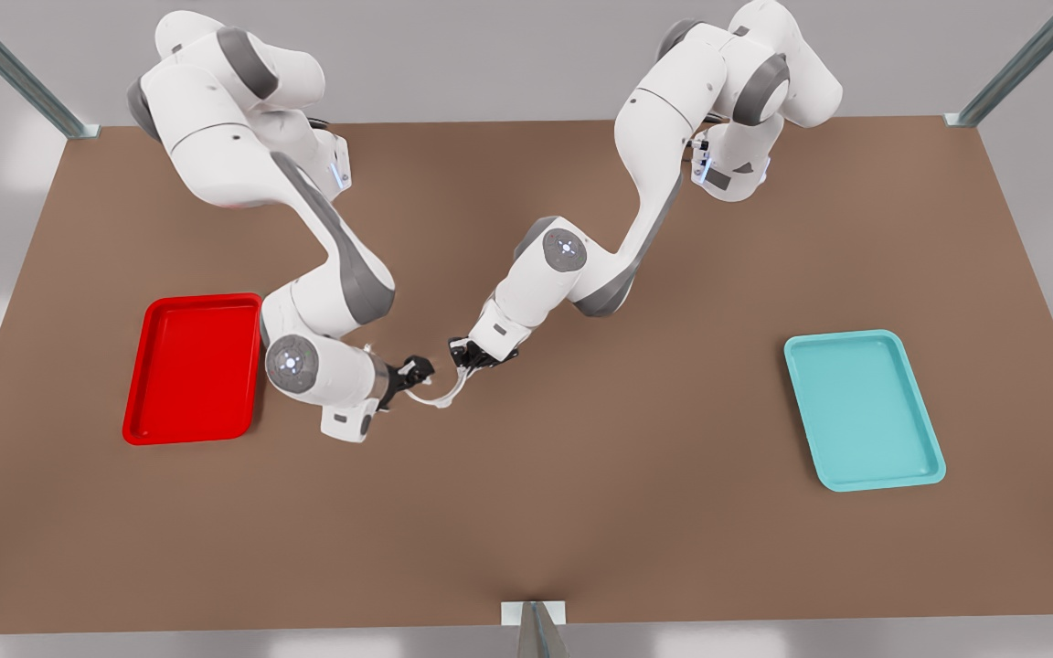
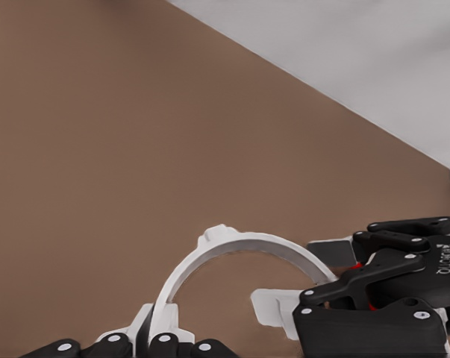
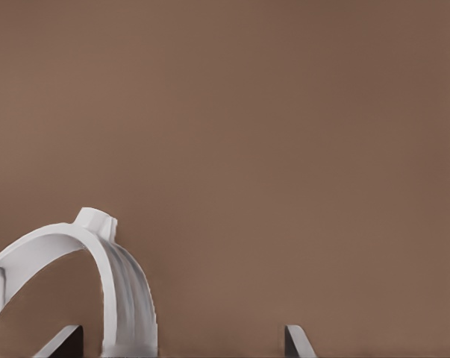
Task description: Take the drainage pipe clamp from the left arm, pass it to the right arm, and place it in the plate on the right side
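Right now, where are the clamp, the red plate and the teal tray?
drainage pipe clamp [image 2: 247, 243]: left wrist view, arch crown.
plate [image 1: 190, 370]: front view, bare red floor.
teal tray [image 1: 863, 411]: front view, bare floor.

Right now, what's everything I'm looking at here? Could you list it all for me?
table: one, brown, under everything
red tray: one, red, on the table at the front view's left
teal tray: one, teal, on the table at the front view's right
pipe clamp: one, white, mid-table between the two hands
metal posts: three, grey, at the table's edges
arms: two, white with grey joints, reaching from the far side
left hand: one, black, shut on one end of the pipe clamp
right hand: one, black, open at the clamp's other end, beside the red tray
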Motion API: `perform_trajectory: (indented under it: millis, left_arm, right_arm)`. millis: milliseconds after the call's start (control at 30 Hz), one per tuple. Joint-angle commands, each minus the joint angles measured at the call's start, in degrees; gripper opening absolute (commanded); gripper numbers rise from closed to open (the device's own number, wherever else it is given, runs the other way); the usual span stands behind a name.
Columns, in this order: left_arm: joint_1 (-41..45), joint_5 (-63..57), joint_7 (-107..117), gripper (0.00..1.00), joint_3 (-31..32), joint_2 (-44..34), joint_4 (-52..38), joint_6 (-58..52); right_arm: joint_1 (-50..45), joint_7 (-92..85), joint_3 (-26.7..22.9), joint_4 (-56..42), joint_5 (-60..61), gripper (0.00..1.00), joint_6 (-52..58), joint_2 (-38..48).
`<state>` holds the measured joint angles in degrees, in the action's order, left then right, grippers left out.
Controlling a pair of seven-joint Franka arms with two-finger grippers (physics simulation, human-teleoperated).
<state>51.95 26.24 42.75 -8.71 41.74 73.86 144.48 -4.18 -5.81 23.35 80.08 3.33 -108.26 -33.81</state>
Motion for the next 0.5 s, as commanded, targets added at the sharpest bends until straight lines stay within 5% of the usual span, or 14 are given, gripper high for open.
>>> perform_trajectory:
  millis: [0,300,333,367,467]
  left_arm:
    - [0.0,0.2,3.5,0.21,0.0,-0.1,0.0,0.0]
    - [0.1,0.2,3.5,0.21,0.0,-0.2,0.0,0.1]
    - [0.1,0.2,3.5,0.21,0.0,-0.1,0.0,0.1]
    - [0.2,0.2,3.8,0.21,0.0,-0.2,0.0,0.1]
    - [0.8,0.2,4.3,0.21,0.0,-0.2,0.0,0.0]
  right_arm:
    - [0.7,-4.6,0.0,0.3,0.0,1.00,-0.5,0.2]
    - [1.1,-6.2,0.1,2.4,-0.3,1.00,-1.1,0.3]
    - [1.1,-6.2,0.1,2.3,-0.4,0.87,-2.0,0.2]
    - [0.9,-6.1,0.2,2.3,-0.4,0.55,-2.7,0.2]
    - [0.3,-5.8,0.2,2.2,-0.3,0.51,-4.4,0.2]
